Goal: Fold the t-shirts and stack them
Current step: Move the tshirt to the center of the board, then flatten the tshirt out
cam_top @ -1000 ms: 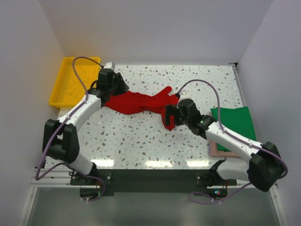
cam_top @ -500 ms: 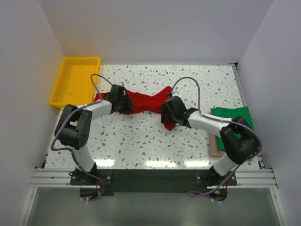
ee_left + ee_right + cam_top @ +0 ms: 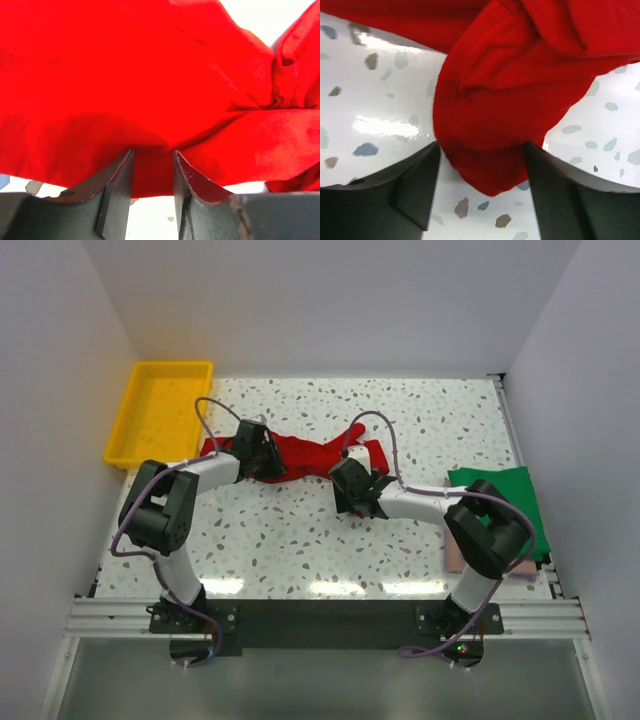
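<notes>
A red t-shirt (image 3: 305,455) lies bunched in a long strip across the back middle of the speckled table. My left gripper (image 3: 262,456) sits low on its left part. In the left wrist view the jaws (image 3: 152,152) stand narrow, still apart over the red cloth (image 3: 150,75). My right gripper (image 3: 352,492) is at the shirt's lower right end. In the right wrist view its fingers (image 3: 482,145) stand wide open on either side of a hanging tip of red cloth (image 3: 520,75), just above the table.
A folded green t-shirt (image 3: 495,495) lies on a folded pink one (image 3: 458,558) at the right edge. A yellow tray (image 3: 165,410) stands at the back left. White walls close in the back and sides.
My left gripper came down from beside the tray onto the shirt's left part and stayed there. My right gripper came down to the shirt's lower end, and the right part of the cloth shifted.
</notes>
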`<move>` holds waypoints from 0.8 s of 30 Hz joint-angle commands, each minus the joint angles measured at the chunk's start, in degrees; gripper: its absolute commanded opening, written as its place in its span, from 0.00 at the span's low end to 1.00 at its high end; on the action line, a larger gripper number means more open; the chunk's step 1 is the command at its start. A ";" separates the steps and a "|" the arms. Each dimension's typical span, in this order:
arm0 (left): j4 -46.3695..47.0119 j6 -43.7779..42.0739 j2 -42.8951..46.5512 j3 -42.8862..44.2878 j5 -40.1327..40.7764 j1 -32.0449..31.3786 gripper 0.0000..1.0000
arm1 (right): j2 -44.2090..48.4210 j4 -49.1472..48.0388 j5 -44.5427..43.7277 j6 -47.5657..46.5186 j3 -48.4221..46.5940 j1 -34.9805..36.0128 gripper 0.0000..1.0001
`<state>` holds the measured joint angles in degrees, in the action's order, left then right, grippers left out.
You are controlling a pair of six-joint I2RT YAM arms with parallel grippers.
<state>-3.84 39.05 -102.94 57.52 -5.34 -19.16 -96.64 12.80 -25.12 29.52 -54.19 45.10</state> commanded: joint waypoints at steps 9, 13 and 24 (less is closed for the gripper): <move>1.03 0.06 -2.10 1.98 1.65 -0.18 0.05 | -0.24 6.44 -10.56 -0.60 -6.80 -1.24 0.24; -1.61 -0.20 0.53 2.34 3.14 -0.18 0.00 | 6.63 8.99 -6.61 0.01 -6.63 -4.93 0.10; -5.39 -0.37 16.35 -0.30 5.26 -0.09 0.00 | 27.11 16.90 2.63 -1.92 -10.48 -16.80 0.06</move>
<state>-8.32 39.42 -91.15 57.21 -1.65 -19.16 -72.25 26.52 -24.45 28.73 -60.64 28.45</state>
